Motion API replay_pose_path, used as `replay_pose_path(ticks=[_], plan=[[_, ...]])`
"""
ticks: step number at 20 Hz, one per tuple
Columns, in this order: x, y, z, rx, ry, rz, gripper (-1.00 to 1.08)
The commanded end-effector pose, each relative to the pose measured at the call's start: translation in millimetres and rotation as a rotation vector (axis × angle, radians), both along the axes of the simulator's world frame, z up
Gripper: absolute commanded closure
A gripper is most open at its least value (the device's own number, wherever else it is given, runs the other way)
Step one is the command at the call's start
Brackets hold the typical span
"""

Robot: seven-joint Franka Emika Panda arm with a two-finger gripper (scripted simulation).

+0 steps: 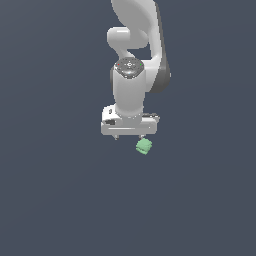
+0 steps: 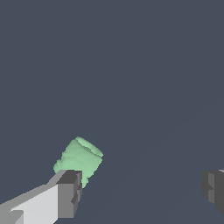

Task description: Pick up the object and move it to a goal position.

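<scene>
**Claw spread wide, green cube loose beside one finger**

Exterior view: White arm (image 1: 134, 60) descending from 12 o'clock, wrist pointing down at the dark grey floor (image 1: 50, 200). Gripper (image 1: 129, 136) hanging below the wrist at frame centre, only short finger stubs visible beneath the palm bar. Small light-green cube (image 1: 144, 146) sitting at roughly 5 o'clock from the gripper, just under the stub nearer the exterior view's right, faces turned askew to the palm bar. Contact between cube and stub not determinable from this angle.

Wrist view: Gripper (image 2: 142, 192) with fingers far apart, one dark pad (image 2: 70, 192) at about 7 o'clock of the picture, the other at about 4 o'clock, mostly bare floor (image 2: 131, 65) between. Cube (image 2: 79, 159) lying at 12 o'clock from the first pad, its lower edge overlapped by the pad tip; mostly outside the gap, not clamped. Surface of cube appearing rumpled rather than flat. Whether pad and cube touch: cannot tell.
</scene>
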State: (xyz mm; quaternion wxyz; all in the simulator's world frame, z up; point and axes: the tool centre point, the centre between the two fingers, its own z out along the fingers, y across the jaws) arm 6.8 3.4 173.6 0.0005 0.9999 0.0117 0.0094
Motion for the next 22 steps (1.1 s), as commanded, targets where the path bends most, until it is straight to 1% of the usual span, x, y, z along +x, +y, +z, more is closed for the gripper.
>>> replay_pose_path(ticks=[1,12,22], plan=[[0,0,0,0.0,0.0,0.0,-0.92],[0,-13,-7,-0.003,0.006,0.026,-0.92],[-2,-7,-11,-0.001,0.007,-0.008,-0.92]])
